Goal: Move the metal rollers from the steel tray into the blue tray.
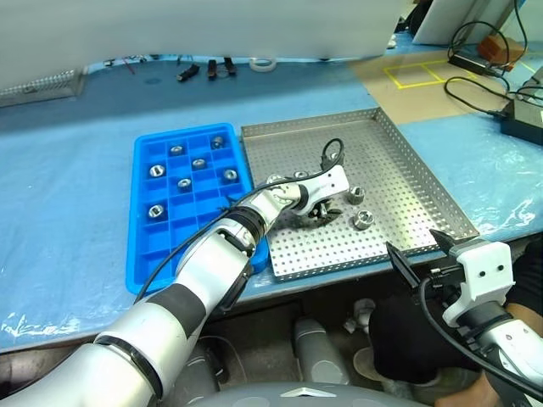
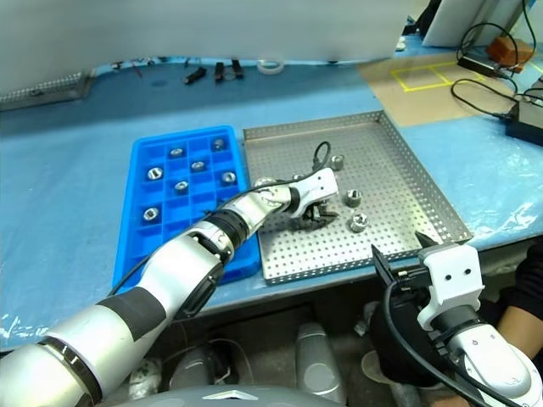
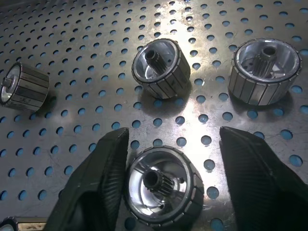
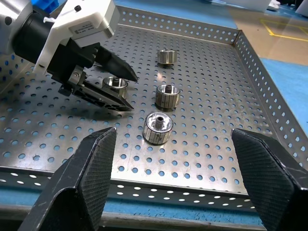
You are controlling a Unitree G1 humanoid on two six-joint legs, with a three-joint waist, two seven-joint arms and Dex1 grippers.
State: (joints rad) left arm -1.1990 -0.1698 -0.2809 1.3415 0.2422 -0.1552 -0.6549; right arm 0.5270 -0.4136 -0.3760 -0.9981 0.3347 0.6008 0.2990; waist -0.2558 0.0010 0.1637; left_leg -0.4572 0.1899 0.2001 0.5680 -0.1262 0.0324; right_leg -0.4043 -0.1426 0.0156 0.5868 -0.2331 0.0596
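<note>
Pick-up step, on the large perforated silver-grey steel tray (image 1: pixel 407 182): left end effector (image 4: pixel 122 89) down over a small shiny ribbed metal roller (image 3: pixel 161 192), fingers part-open, one touching, grip unclear. Needed next: firm closure, lift, carry left to the bright blue compartmented plastic tray (image 1: pixel 144 216). Right end effector (image 4: pixel 175 178) wide open, empty, near edge.

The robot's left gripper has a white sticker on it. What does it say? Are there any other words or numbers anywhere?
White label on the left gripper: there is print, but it is too small and blurred to read.
Steel tray, blue tray, metal rollers: no words or numbers can be seen.
</note>
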